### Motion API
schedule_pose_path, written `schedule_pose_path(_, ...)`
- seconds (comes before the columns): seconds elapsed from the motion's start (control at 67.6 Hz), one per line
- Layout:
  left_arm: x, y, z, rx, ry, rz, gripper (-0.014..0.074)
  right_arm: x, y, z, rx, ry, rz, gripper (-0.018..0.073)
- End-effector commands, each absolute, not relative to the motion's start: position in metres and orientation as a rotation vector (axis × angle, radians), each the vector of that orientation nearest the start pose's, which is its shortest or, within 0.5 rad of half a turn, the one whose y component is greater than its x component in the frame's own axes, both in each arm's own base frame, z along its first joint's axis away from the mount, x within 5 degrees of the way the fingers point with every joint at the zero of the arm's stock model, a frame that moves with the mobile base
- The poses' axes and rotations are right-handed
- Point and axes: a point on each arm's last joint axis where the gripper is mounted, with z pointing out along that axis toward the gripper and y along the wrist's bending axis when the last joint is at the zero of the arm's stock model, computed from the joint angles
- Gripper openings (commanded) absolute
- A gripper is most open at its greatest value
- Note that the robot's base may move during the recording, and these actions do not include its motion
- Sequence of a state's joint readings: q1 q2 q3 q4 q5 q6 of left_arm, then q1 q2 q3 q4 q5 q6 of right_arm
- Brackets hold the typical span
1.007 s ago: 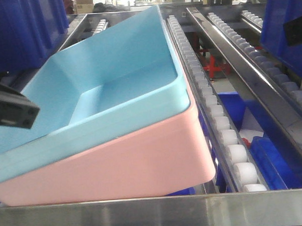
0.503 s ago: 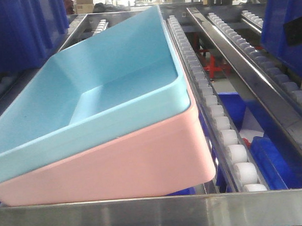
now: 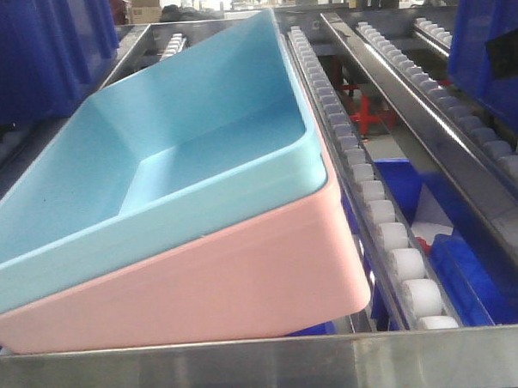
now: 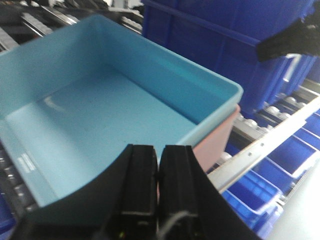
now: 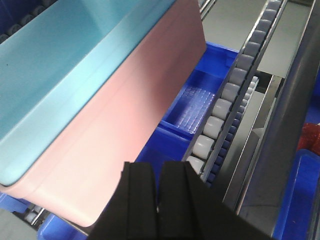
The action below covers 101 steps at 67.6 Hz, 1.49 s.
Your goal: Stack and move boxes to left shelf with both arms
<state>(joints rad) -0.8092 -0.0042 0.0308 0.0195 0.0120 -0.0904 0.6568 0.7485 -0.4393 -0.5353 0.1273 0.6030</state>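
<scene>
one box (image 3: 154, 156) nested in another (image 3: 246, 280), on shelf rollers (image 3: 390, 240), behind front rail (image 3: 267, 370)

I see a light cyan tub (image 3: 180, 154) in a salmon-pink tub (image 3: 237, 285). Rollers (image 3: 390, 235) white, rail (image 3: 267, 370) grey steel, bins (image 3: 493, 46) dk blue w/ black grippers.

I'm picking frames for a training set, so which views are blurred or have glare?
Front view: sharp on the blue tub and pink tub, with glare on the steel rail. Left wrist view: soft all over, its gripper blurry. Right wrist view: tub clear, its gripper a dark, featureless shape.
</scene>
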Motion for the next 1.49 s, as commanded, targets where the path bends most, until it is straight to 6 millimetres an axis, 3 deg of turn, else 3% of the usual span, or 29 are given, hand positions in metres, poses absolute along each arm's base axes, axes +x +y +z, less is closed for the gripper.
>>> schedule_pose_path(0.0, 0.0405, -0.0389, 0.2, 0.512, 1.402, -0.673, -0.0003, 0.1253, 0.0938, 0.2956, -0.538, 1.748, 0.47, 0.0065)
schedule_pose_path(0.207, 0.0444, -0.0345, 0.2003, 0.44, 1.413, -0.584, -0.0003, 0.1254, 0.0936, 0.2954, -0.538, 1.75, 0.468, 0.0065)
schedule_pose_path(1.48, 0.0444, -0.0345, 0.2003, 0.44, 1.413, -0.583, -0.0003, 0.1254, 0.0936, 0.2954, -0.538, 1.75, 0.468, 0.0065)
